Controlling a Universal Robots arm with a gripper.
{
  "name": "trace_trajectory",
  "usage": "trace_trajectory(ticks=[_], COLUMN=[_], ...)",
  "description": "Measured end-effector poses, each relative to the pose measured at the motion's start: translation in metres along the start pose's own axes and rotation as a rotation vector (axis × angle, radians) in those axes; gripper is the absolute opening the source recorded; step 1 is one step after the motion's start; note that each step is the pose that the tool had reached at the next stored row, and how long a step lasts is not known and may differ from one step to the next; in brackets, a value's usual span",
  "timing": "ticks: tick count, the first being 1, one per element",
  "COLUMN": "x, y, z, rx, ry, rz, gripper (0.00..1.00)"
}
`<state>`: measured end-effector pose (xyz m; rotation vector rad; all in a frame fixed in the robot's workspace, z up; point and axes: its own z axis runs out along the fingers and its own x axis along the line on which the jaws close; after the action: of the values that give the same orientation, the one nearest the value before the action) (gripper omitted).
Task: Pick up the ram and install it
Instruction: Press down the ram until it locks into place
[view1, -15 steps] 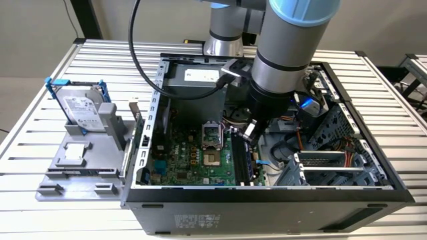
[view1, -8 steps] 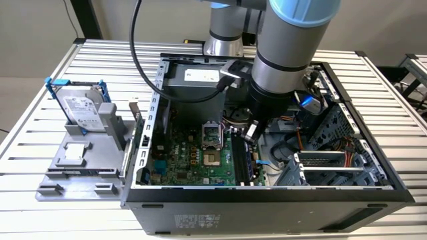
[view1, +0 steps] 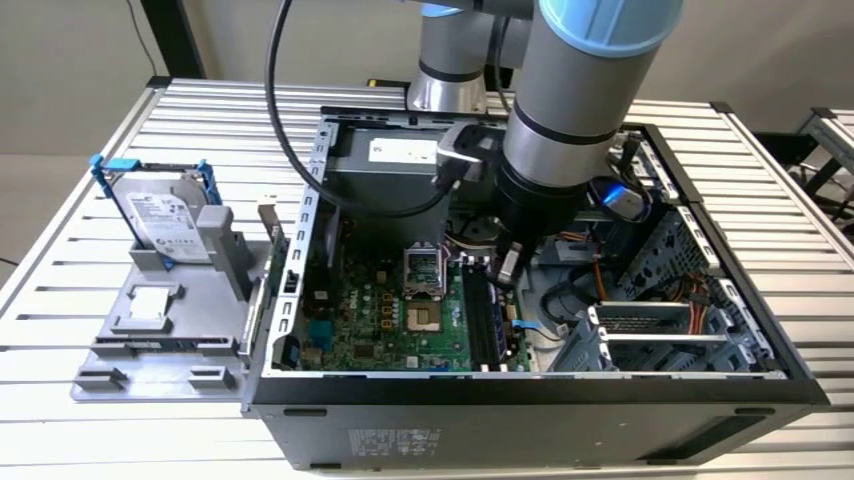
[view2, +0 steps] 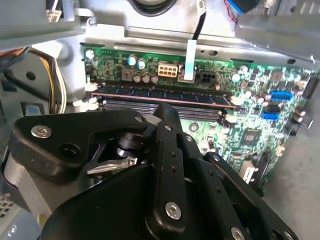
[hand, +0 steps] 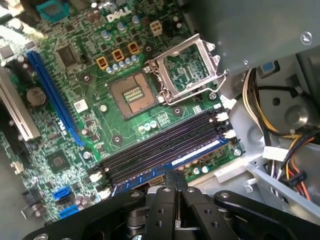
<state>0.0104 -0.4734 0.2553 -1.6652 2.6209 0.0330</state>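
Ram sits in the outermost motherboard slot, by the board edge nearest the drive cage. Gripper hovers just above it, fingers pressed together, holding nothing. Stick likely light, stiff, fragile; best touched along the top edge. Empty slots, CPU socket and cables crowd nearby.

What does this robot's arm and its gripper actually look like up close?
The arm is a thick silver-grey tube with a light blue cap at its joint and a black band lower down. A black cable loops beside it. The gripper is matte black, built of flat, rounded linkage plates joined by silver screws.
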Motion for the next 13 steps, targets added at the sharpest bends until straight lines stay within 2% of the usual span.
trace_trajectory(ticks=[8, 13], x=[0.0, -0.0002], y=[0.0, -0.0004], z=[0.0, 0.0], rx=[-0.0043, -0.0074], ry=[-0.0019, -0.0021], rz=[-0.143, -0.218], gripper=[0.0, 0.0])
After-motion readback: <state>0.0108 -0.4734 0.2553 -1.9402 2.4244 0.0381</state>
